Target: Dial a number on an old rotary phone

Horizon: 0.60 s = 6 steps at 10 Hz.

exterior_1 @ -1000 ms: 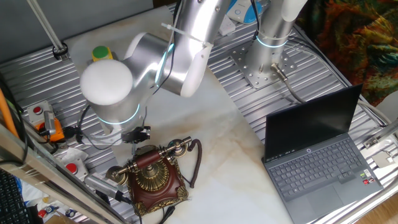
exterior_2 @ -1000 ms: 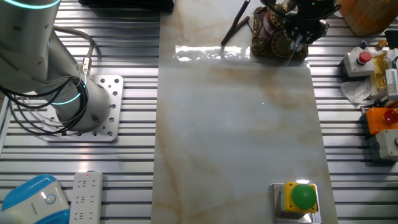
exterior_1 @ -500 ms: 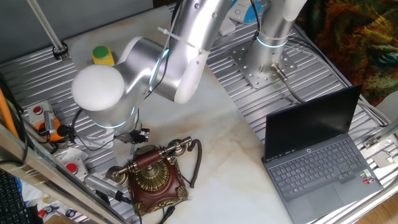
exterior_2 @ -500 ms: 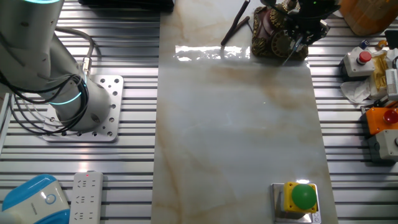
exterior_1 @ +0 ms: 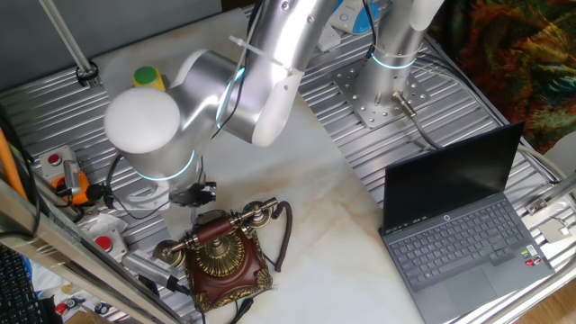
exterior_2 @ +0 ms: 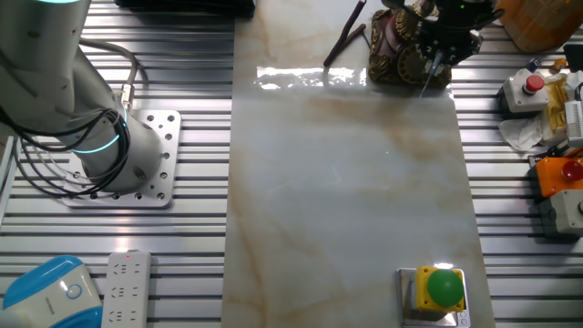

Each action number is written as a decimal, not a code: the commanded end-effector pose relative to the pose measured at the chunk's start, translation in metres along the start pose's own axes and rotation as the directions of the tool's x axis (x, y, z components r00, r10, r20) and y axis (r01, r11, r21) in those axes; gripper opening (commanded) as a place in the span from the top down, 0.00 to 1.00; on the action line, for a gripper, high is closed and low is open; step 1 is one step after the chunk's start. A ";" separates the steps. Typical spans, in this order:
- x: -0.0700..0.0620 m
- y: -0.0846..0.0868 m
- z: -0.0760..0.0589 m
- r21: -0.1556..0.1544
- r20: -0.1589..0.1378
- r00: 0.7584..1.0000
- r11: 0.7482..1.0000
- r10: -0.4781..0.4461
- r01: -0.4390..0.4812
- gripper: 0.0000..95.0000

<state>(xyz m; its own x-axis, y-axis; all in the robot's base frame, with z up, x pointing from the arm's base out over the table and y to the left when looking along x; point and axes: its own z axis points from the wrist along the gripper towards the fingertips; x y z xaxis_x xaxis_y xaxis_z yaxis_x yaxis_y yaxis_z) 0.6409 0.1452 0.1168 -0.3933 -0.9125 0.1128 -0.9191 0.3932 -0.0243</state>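
We see the phone (exterior_1: 219,255) at the table's (exterior_2: 346,200) edge, about seven o'clock in one fixed view. Our fingers (exterior_2: 435,62) hover over it; we cannot tell their state.

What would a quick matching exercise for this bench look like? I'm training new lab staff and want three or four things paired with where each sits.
Things:
1. old rotary phone
2. laptop
3. green button on yellow box
4. power strip

Places:
A. open, on the ribbed metal beside the marble slab
B. near the arm's bolted base
C. on a corner of the slab far from the phone
D. at the slab's edge, below the arm's wrist

Pairs: 1-D, 2-A, 3-C, 4-B
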 end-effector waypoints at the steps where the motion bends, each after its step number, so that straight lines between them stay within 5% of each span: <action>1: 0.000 0.001 0.000 0.000 0.008 0.999 0.999 -0.046 0.046 1.00; 6: 0.000 0.001 0.000 0.010 0.005 0.996 0.996 -0.090 0.090 1.00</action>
<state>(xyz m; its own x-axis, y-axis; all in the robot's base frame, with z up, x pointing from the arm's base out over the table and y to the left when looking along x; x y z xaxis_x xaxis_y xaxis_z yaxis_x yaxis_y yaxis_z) 0.6410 0.1459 0.1171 -0.3044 -0.9458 0.1128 -0.9524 0.3042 -0.0194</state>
